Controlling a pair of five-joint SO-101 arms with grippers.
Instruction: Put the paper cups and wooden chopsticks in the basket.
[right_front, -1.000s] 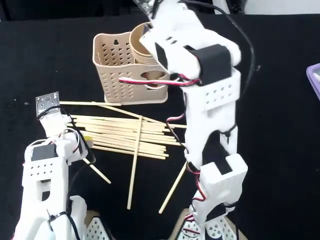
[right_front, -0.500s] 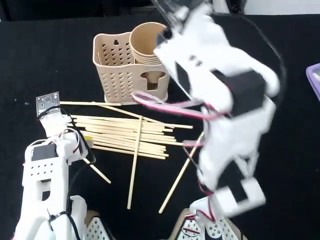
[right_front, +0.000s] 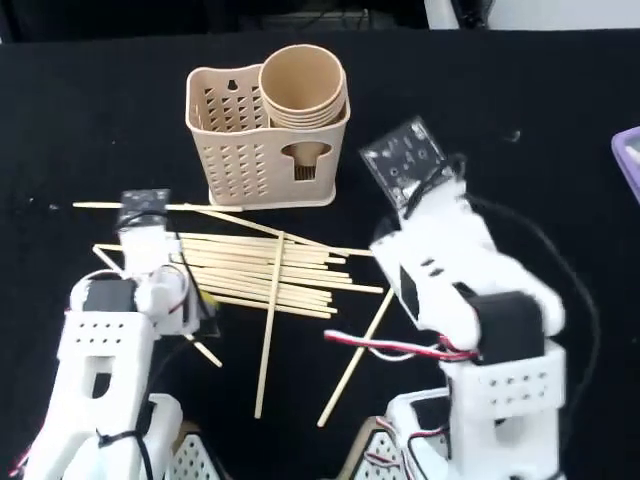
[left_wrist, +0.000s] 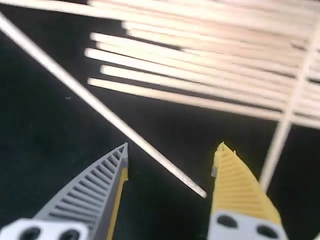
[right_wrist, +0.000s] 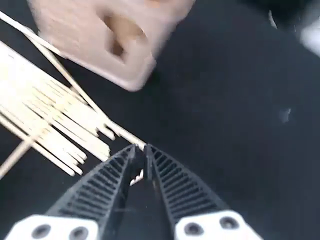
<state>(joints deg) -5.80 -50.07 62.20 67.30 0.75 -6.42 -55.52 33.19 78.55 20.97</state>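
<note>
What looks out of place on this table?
The chopsticks lie spilled on the table in front of the basket: most in a rough bundle, a few crossing it at angles. The cups sit stacked in the basket, so those look tidy. Nothing seems broken.

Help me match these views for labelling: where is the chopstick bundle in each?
High view: chopstick bundle lies between the arms, before the basket.
Left wrist view: bundle just beyond the open left gripper.
Right wrist view: bundle beside the basket, past the shut right gripper.
Shared landmark: the black table.
</note>
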